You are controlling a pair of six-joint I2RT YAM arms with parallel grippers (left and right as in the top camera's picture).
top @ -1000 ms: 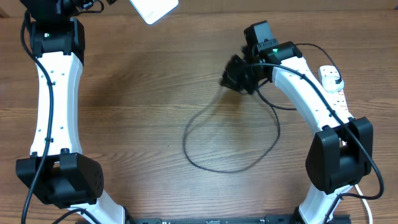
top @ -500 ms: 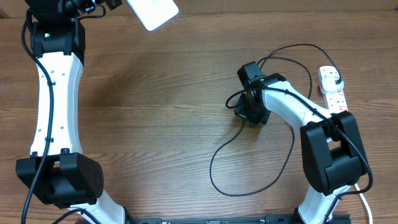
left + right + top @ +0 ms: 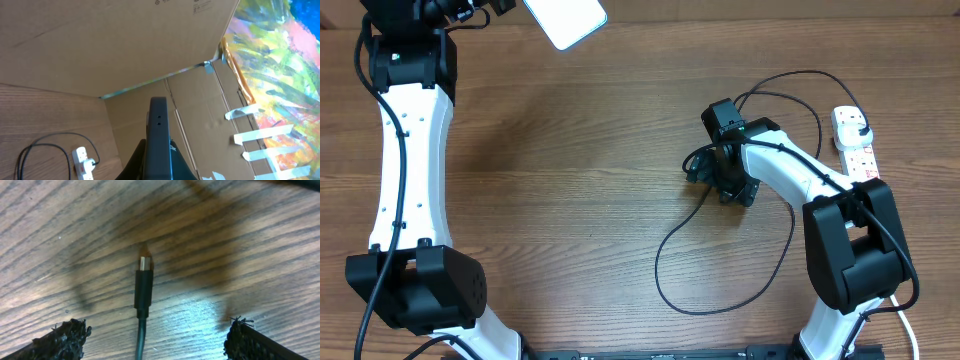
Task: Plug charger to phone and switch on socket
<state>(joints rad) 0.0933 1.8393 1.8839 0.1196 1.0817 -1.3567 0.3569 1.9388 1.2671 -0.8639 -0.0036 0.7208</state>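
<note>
Wide open and empty, the right end effector (image 3: 156, 339) straddled the stiff connector (image 3: 143, 287) of the limp, light charger (image 3: 720, 290), likely its best pinch point, while the left end effector (image 3: 159, 161) clamped the phone (image 3: 565, 18).

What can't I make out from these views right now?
- Socket switches: overhead, too small and partly under the right arm; on or off unreadable.
- Phone port: overhead, the top edge cuts the phone off; left wrist shows only one dark edge.
- Charger near the right tool: overhead, cable lost against the dark tool body.
</note>
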